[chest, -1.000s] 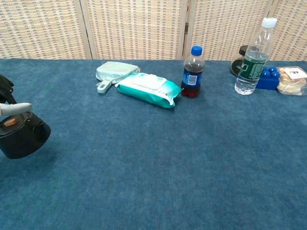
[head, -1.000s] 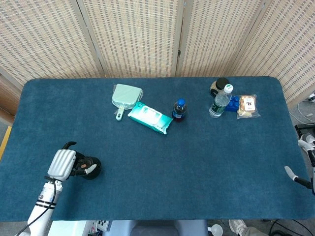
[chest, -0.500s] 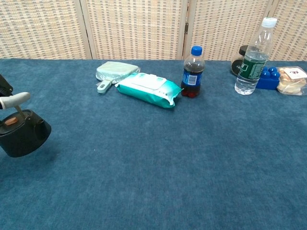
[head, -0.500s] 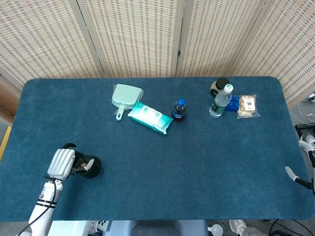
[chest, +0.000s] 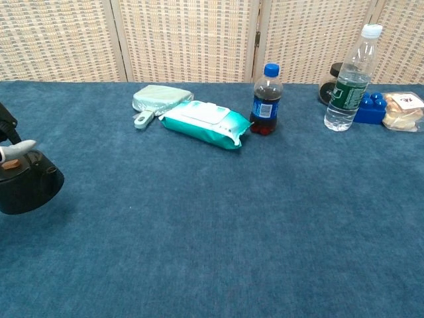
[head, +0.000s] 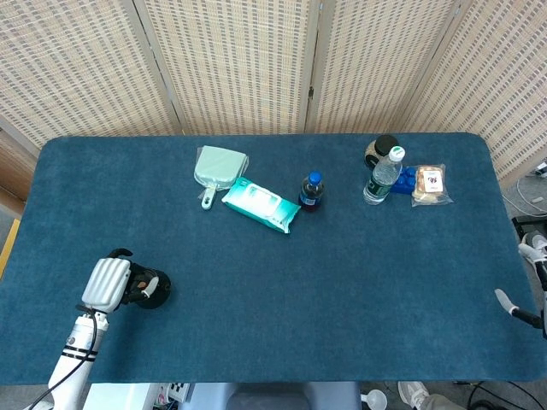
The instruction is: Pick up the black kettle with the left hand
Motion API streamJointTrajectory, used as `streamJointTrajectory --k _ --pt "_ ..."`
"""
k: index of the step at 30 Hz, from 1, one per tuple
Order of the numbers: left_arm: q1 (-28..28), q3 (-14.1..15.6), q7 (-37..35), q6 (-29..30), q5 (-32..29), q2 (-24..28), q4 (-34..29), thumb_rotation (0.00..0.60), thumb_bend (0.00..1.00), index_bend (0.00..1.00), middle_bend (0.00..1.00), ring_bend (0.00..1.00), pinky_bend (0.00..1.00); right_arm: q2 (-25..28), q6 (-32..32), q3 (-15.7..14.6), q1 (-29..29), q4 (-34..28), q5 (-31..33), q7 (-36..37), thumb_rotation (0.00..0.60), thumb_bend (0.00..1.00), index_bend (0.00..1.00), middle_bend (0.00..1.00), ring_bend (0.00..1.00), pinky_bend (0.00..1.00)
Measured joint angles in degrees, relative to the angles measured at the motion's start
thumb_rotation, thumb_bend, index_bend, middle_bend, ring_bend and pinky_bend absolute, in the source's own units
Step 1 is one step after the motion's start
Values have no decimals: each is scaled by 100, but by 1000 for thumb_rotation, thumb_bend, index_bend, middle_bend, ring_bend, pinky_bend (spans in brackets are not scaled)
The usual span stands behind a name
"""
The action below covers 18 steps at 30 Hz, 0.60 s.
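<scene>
The black kettle [head: 154,289] with a brown lid knob stands at the near left of the blue table. My left hand [head: 107,284] is over its left side, fingers curled onto the handle, gripping it. The chest view shows the kettle [chest: 30,189] at the left edge with a pale fingertip [chest: 16,149] over its top and a black finger above it; the rest of that hand is out of frame. My right hand [head: 538,260] shows only in the head view, at the table's right edge, fingers apart and holding nothing.
At the back stand a mint dustpan [head: 218,168], a teal wipes pack [head: 261,204], a small cola bottle [head: 311,191], a water bottle [head: 383,177], a dark jar [head: 379,150], a blue block [head: 405,179] and a snack bag [head: 429,184].
The kettle has shifted a little to the left together with my left hand and sits slightly higher in the chest view. The right hand has not moved.
</scene>
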Motion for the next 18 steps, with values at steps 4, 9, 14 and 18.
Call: streamJointTrajectory --k 4,9,14,18 --pt "-6 16 -1 -26 16 15 22 525 331 1000 1000 888 272 -4 -15 0 7 -3 6 -13 600 203 196 277 138 159" --pt "-4 15 -32 -25 17 7 49 529 331 1000 1000 888 272 0 -32 1 20 -21 5 -33 600 203 196 277 138 159" --pt "3 22 -53 -29 15 -1 75 529 331 1000 1000 888 272 4 -50 2 35 -43 5 -66 600 204 195 277 138 159" --pt "5 22 -75 -36 10 -7 112 531 331 1000 1000 888 272 9 -50 3 36 -68 8 -93 600 204 196 277 138 159"
